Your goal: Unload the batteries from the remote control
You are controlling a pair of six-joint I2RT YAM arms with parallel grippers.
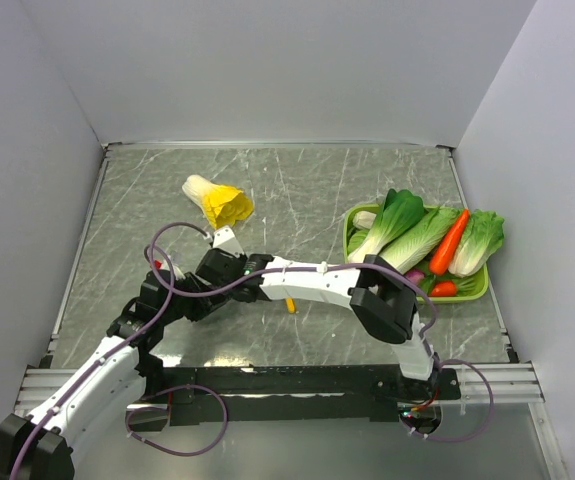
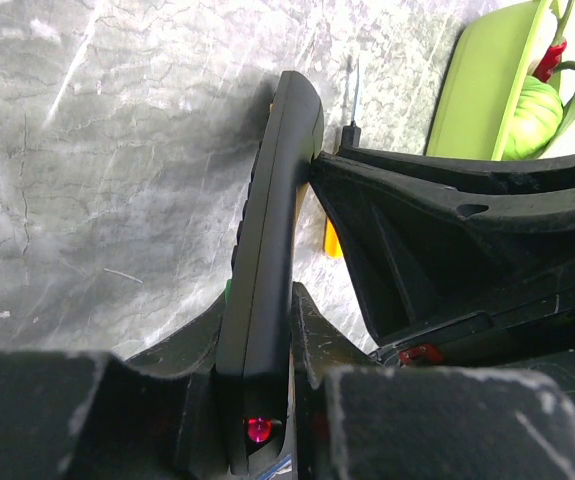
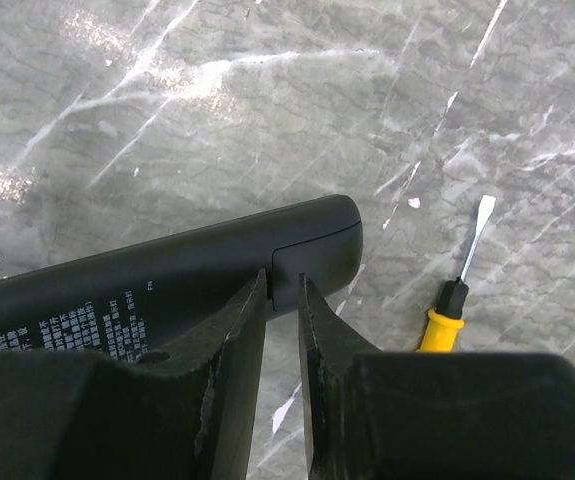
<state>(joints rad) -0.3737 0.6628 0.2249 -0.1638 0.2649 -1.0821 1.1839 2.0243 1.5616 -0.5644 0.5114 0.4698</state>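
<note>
1. The left gripper (image 2: 257, 335) is clamped on the remote control (image 2: 267, 250). Its two fingers press the flat faces of the bar near the end with the small red lamp.
2. The remote control stands on its long edge in that grip, clear of the table (image 3: 267, 90). It runs straight out from the left gripper's fingertips, with the button face on one side and the printed back on the other.
3. The right gripper (image 3: 282, 285) meets the remote's back at the far, rounded end, well away from the left gripper's hold.
4. The right gripper's fingers (image 3: 232, 350) stand almost together, with only a thin slit between them. Their tips sit right at the seam of the back cover panel. I cannot tell whether they pinch anything there.
5. A yellow-handled flat screwdriver (image 3: 454, 300) lies on the table beside the right gripper, beyond the remote's rounded end, and touches neither gripper.
6. Farther past the right gripper's fingers, in the left wrist view, is the rim of a green tray (image 2: 477, 90).
7. From above, the tray holds bok choy (image 1: 392, 222) and a carrot (image 1: 449, 242).
8. A napa cabbage (image 1: 217, 203) lies on the table just beyond where the two grippers meet.
</note>
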